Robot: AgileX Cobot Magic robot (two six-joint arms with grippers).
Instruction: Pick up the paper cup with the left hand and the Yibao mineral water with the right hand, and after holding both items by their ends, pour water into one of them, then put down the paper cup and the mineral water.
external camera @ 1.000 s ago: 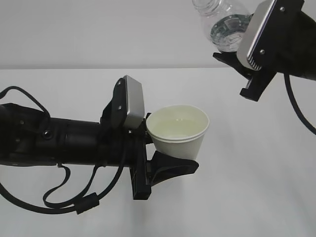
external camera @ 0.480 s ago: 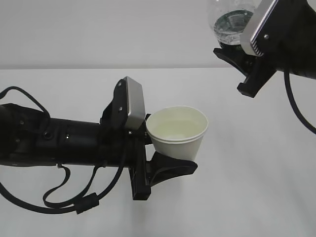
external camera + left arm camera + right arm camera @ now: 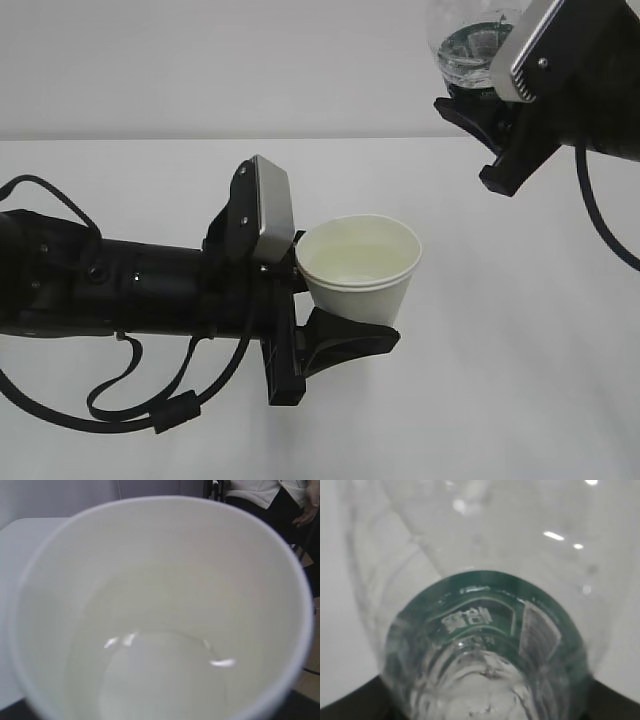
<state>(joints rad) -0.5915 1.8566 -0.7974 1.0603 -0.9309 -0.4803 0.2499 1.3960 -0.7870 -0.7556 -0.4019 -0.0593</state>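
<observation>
Jaws of the left hand [image 3: 335,320] are closed around the paper cup [image 3: 360,265], gripping its lower wall from both sides, with one black finger [image 3: 345,342] visible below and in front of the cup base; the cup stands upright, clear of the white table [image 3: 520,360], held above the middle of the surface; its rolled rim faces up and a shallow pool of water [image 3: 165,675] lies in the bottom, seen with bright reflections in the left wrist view, where the cup [image 3: 160,580] fills nearly the whole picture; the left arm runs in horizontally from the left edge of the exterior view, carrying a grey rectangular block [image 3: 268,208] on top and looping black cables [image 3: 130,400] underneath. Jaws of the right hand [image 3: 490,110] are closed on the Yibao mineral water [image 3: 468,45], holding it near its bottom end; the bottle is raised high over the far right part of the surface, cut off by the top edge of the exterior view, well apart from the cup and higher than it; whether its mouth points up or at a slant cannot be told, since the neck is out of view. In the right wrist view the bottle [image 3: 485,645] is seen with the clear wall nearest the camera and the dark green label band [image 3: 480,605] beyond it, lower down by the fingers; a grey side plate [image 3: 522,50] on the right gripper faces the exterior camera; a black cable [image 3: 605,220] hangs from the right arm toward the right edge.
</observation>
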